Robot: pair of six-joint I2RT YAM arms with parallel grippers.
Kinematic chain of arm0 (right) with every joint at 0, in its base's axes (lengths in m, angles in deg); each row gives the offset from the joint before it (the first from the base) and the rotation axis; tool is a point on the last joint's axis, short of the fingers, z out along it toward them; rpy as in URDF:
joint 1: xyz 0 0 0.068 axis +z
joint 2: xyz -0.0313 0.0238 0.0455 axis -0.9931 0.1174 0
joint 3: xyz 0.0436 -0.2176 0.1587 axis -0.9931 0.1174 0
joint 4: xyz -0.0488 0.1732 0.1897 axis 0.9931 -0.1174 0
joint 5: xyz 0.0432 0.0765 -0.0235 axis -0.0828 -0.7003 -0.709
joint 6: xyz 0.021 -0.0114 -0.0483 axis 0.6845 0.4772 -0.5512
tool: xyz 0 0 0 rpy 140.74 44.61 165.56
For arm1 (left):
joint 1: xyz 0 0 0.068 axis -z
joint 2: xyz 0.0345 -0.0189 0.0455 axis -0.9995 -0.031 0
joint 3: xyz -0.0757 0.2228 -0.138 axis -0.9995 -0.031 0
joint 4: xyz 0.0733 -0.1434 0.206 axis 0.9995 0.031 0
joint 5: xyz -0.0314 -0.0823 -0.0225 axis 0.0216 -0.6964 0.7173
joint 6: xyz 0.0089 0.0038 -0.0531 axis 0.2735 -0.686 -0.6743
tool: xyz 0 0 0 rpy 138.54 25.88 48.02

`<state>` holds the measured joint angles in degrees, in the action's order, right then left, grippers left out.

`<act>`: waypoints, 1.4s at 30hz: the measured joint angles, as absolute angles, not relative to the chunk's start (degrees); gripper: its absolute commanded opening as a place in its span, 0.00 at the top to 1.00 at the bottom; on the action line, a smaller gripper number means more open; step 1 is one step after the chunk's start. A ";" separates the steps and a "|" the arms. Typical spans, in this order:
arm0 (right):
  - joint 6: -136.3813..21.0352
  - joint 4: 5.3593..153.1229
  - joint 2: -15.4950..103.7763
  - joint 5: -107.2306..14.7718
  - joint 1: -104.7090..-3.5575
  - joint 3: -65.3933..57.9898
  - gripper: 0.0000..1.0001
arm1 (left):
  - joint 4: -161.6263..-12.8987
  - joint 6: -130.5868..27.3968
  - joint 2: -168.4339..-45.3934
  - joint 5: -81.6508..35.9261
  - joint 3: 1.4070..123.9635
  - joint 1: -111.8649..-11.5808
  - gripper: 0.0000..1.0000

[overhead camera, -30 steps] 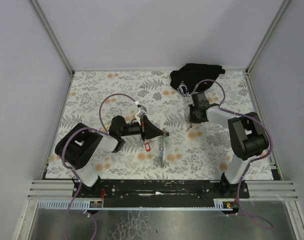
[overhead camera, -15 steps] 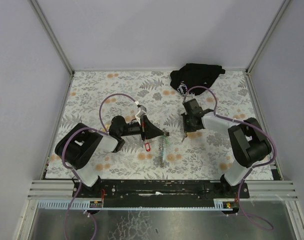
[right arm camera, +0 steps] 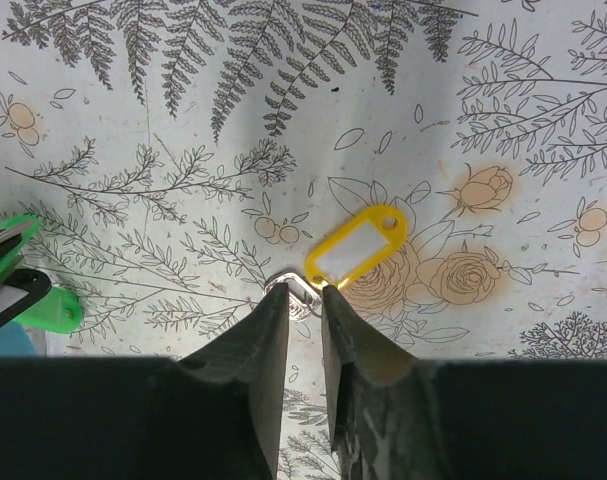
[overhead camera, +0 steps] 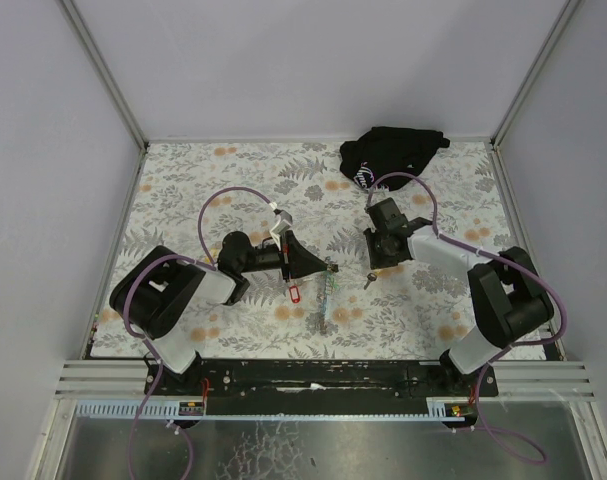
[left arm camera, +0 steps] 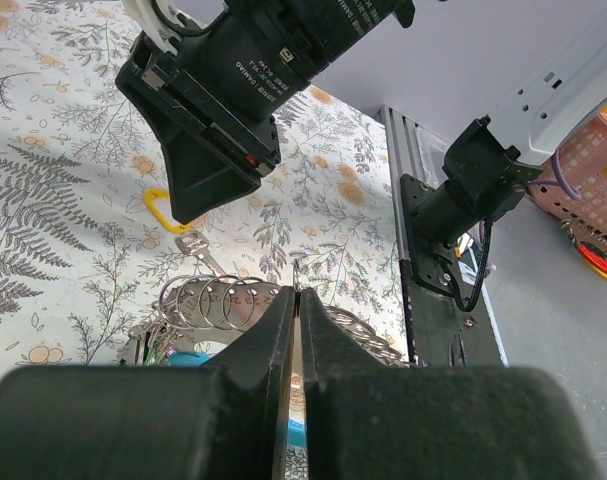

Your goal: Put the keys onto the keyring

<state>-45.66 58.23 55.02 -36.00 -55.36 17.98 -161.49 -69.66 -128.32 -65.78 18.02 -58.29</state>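
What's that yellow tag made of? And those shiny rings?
The yellow tag looks like smooth, glossy plastic, with a white window that may be paper. The rings look like thin metal wire: silvery, with bright glints.

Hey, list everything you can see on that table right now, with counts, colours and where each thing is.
yellow-tagged key: one, yellow tag, on the table cover at the right gripper's tips
red tag: one, red, on the near side of the left gripper
green tags: two seen, green, left edge of the right wrist view
keyring: one cluster of loops, silver, at the left gripper's tips
lanyard: one, dark with light blue, centre front
bundle: one, black, far right
table cover: one, grey ferns with orange flowers
left gripper: black, shut, apparently pinching a sliver of the keyring
right gripper: black, slightly open
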 measured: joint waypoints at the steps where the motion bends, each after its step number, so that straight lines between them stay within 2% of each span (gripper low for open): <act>1: -45.68 58.23 54.91 -35.93 -55.27 18.00 0.70 | -161.49 -69.73 -128.32 -65.78 18.02 -58.29 1.00; 7: -44.72 58.62 53.34 -34.47 -54.27 19.49 0.63 | -161.49 -69.90 -128.32 -65.80 18.02 -58.29 1.00; 12: -41.57 61.09 48.84 -33.24 -54.18 24.54 0.62 | -161.52 -70.06 -128.32 -65.82 18.02 -58.29 1.00; 28: -38.07 68.24 47.42 -42.91 -61.33 29.06 0.71 | -162.63 -70.89 -128.93 -66.13 18.02 -58.29 1.00; 37: -37.85 70.32 50.41 -45.27 -61.89 30.09 0.75 | -162.81 -71.28 -129.28 -66.26 18.02 -58.29 1.00; 42: -37.85 70.65 50.43 -45.37 -61.94 30.24 0.80 | -162.81 -71.28 -129.28 -66.26 18.02 -58.29 1.00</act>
<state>-37.85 70.65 50.43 -45.37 -61.94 30.24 -162.81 -71.28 -129.28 -66.26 18.02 -58.29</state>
